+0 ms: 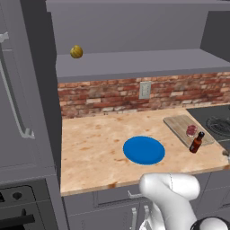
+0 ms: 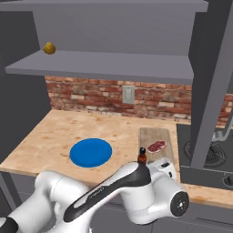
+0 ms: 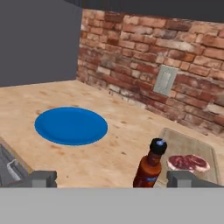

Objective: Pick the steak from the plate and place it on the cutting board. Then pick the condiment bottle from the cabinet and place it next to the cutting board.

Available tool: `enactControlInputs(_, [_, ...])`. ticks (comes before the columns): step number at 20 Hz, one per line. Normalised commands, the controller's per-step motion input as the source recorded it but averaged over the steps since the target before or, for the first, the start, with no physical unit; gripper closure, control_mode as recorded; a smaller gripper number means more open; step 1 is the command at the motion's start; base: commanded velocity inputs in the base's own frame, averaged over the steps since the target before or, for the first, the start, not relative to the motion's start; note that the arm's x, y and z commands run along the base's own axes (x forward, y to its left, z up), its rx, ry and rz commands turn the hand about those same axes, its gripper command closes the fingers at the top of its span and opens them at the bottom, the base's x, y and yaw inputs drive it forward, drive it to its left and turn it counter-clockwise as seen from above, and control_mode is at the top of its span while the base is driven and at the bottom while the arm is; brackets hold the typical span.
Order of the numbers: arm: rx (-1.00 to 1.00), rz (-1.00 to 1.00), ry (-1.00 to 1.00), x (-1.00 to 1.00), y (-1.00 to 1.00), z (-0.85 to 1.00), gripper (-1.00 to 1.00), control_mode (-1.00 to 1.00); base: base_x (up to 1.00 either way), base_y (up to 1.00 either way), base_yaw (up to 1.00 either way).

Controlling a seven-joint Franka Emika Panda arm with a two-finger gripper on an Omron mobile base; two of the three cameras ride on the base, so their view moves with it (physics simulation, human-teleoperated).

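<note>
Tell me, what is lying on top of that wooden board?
The steak lies on the cutting board. The condiment bottle stands upright at its near edge, hiding a strip of board behind it. The rest looks bare.

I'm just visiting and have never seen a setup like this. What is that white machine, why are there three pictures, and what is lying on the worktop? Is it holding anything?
The white shape is a robot arm on a base that can drive, in a computer-drawn kitchen. Two pictures come from cameras on that base, behind the arm to its left and right. The third comes from a camera on the hand, looking along the gripper.

On the wooden counter lies a blue plate with nothing on it. Beside it is a cutting board with the raw steak on top. The condiment bottle stands upright at the board's near edge. A yellowish fruit sits on the grey cabinet shelf above.

The gripper is open and holds nothing.
</note>
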Motion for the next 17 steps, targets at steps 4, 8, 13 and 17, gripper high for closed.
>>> enactControlInputs(4, [0.00,0.01,-0.09,-0.48,-0.01,0.00,-1.00,-1.00,0.00,0.00,0.00])
enactControlInputs(8, [0.00,0.01,-0.14,-0.50,0.00,0.01,-1.00,-1.00,0.00,0.00,0.00])
enactControlInputs(13, [-0.11,0.00,-0.13,-0.54,0.00,0.09,-1.00,-1.00,0.00,0.00,0.00])
enactControlInputs(17, [-0.29,0.00,-0.13,-0.55,0.00,0.25,-1.00,-1.00,0.00,0.00,0.00])
